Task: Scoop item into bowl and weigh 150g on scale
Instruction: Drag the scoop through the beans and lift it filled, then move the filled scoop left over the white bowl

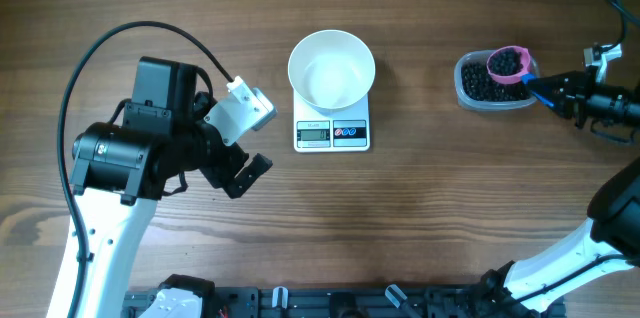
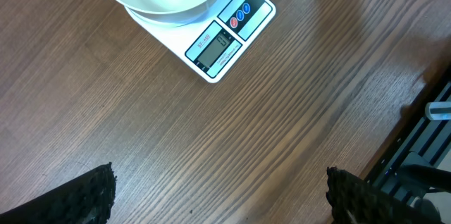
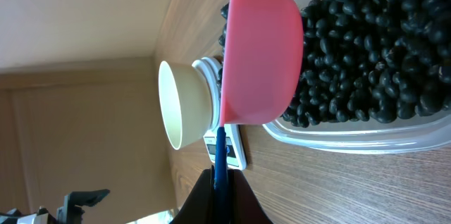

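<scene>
A: Grasping what with the right gripper (image 3: 220, 194)?

B: Clenched on the blue handle (image 3: 220, 155) of the pink scoop (image 3: 261, 55). Looks loaded with beans (image 3: 366, 48), hovering over the clear tub (image 1: 466, 94) near the far right corner of the bench (image 1: 450, 208).

A: And the bowl (image 1: 331, 68)?

B: Sitting on the scale (image 1: 332, 134), mid-bench toward the far edge, well apart from the tub. Looks empty inside.

A: How to carry well?

B: Lift clear of the tub's rim first. Hold the scoop level, travel slowly, stop above the bowl's centre. Then tip gently by rolling the wrist, pouring a little at a time and checking the display (image 2: 215, 46). Cannot read its digits with confidence here.

A: And the left gripper (image 2: 222, 203)?

B: Released, jaws wide, hovering over bare bench just left of the scale. No job there for this step; best away from the scale, lest a nudge spoil the reading.
</scene>
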Motion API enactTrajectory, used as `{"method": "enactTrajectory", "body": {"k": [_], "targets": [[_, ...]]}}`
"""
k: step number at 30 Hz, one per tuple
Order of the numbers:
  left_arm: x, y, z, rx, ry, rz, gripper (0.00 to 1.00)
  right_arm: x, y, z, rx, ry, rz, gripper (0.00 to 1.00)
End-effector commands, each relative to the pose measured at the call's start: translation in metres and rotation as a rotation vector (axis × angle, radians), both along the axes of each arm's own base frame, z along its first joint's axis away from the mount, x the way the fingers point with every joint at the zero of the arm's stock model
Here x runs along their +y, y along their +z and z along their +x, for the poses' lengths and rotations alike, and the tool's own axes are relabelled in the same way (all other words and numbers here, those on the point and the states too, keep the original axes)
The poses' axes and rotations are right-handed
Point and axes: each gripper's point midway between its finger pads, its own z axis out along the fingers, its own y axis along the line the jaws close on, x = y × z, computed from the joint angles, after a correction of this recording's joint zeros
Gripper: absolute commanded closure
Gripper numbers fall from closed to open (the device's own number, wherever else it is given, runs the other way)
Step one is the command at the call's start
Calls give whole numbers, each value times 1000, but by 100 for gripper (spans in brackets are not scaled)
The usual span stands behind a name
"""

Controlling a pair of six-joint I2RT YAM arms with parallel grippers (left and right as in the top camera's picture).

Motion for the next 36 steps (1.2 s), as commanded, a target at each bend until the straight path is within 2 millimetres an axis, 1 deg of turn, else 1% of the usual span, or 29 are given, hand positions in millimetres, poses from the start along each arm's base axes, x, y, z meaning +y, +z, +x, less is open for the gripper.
{"method": "enactTrajectory", "body": {"k": [1, 4, 9, 16, 20, 25, 27, 36], "targets": [[1, 4, 2, -18, -10, 3, 0, 2, 7, 4, -56, -8, 59, 96], [1, 4, 2, -19, -10, 3, 0, 3, 15, 8, -105, -11, 89, 96], [1, 4, 2, -19, -10, 3, 0, 3, 17, 8, -111, -12, 95, 96], [1, 4, 2, -19, -10, 3, 0, 6, 28, 13, -173, -16, 136, 96], [1, 4, 2, -19, -10, 3, 0, 11, 30, 14, -181, -7, 148, 96], [1, 4, 2, -18, -10, 3, 0, 26, 35, 19, -196, 26, 175, 96], [1, 4, 2, -18, -10, 3, 0, 35, 35, 20, -194, 50, 177, 96], [1, 4, 2, -18, -10, 3, 0, 89, 38, 25, -201, 184, 203, 96]]}}
